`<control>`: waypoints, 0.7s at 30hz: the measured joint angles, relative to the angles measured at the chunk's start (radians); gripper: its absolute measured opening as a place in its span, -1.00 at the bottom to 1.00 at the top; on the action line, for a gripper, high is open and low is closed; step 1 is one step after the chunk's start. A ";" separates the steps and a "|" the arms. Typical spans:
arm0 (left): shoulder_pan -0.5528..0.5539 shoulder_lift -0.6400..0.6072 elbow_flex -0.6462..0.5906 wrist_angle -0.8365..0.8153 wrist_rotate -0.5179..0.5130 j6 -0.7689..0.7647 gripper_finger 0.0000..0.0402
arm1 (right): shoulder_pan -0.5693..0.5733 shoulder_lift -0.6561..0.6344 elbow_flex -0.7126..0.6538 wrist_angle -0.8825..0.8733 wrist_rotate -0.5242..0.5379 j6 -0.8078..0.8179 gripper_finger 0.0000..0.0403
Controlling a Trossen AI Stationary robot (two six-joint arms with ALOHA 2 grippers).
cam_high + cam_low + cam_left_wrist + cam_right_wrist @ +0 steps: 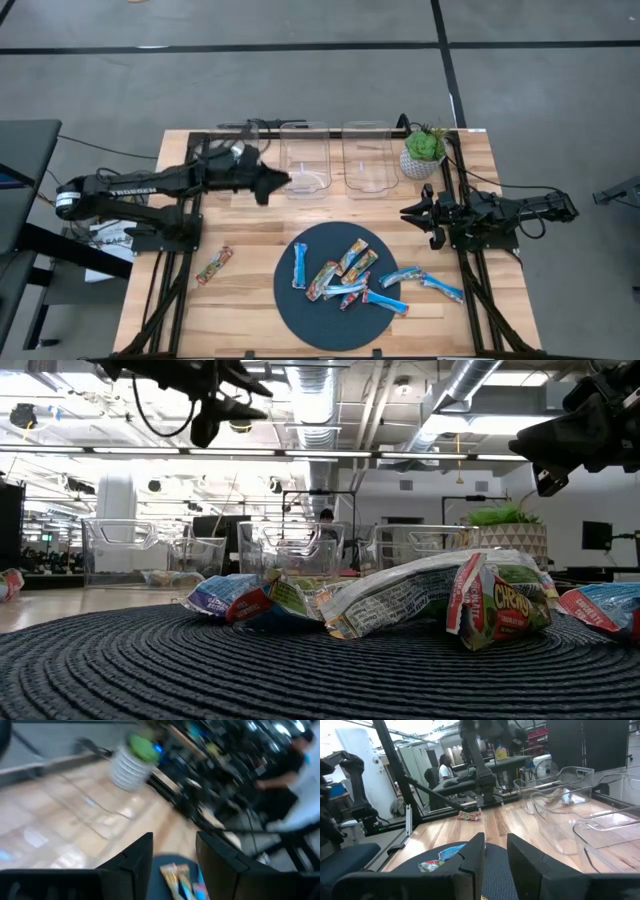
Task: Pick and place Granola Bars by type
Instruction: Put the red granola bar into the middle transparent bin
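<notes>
Several granola bars (345, 272) in blue and multicoloured wrappers lie flat on a dark round mat (300, 310). Two blue ones (400, 275) lie at its right edge. One multicoloured bar (214, 265) lies on the bare wood left of the mat. My left gripper (278, 183) hovers open and empty at the near left corner of a clear bin (305, 165); its wrist view (174, 852) looks past its fingers at bars (180, 879) on the mat. My right gripper (413, 213) waits open and empty to the right of the mat, raised off the table (495, 851).
Clear plastic bins (365, 158) stand in a row along the far edge; another (247, 130) is partly under the left arm. A potted plant (423, 152) stands at the far right corner. Black arm frames run down both sides. A person (442, 767) sits beyond the table.
</notes>
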 joint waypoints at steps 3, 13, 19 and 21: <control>-0.083 0.000 0.000 -0.026 0.000 0.028 -0.29 | 0.000 0.000 0.000 0.000 0.000 0.000 -0.62; -0.332 0.000 0.000 -0.238 -0.075 0.020 -0.29 | 0.000 0.000 0.000 0.000 0.000 0.000 -0.62; -0.443 0.001 0.000 -0.374 -0.108 -0.046 -0.29 | 0.000 0.000 0.000 0.000 0.000 0.000 -0.62; -0.469 0.001 0.000 -0.417 -0.109 -0.077 -0.30 | 0.000 0.000 0.000 0.000 0.000 0.000 -0.62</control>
